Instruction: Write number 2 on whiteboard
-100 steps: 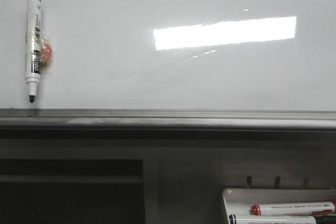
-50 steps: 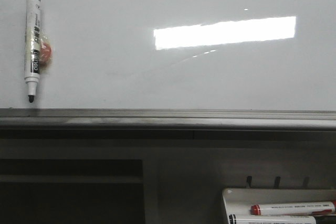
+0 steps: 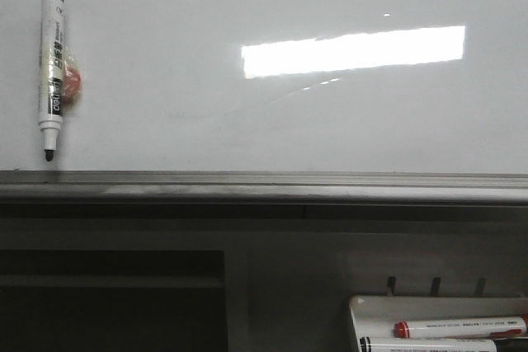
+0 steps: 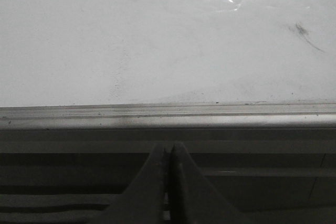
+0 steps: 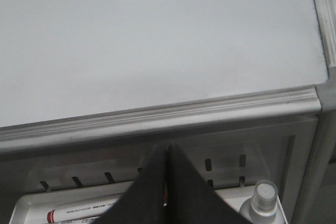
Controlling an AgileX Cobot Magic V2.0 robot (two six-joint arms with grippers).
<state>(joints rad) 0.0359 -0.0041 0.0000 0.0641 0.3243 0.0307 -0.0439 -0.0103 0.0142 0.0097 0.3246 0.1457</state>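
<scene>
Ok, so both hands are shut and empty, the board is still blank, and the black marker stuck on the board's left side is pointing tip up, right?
Not quite: the black marker points tip down, cap end up, as the front view shows. The rest holds: the left hand and right hand are shut and empty, and the board is blank.

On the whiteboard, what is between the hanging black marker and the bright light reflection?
A reddish lump in clear wrap, right beside the marker: in the front view the whiteboard is bare between the lump and the reflection, apart from faint smudges. No digit is written there.
</scene>
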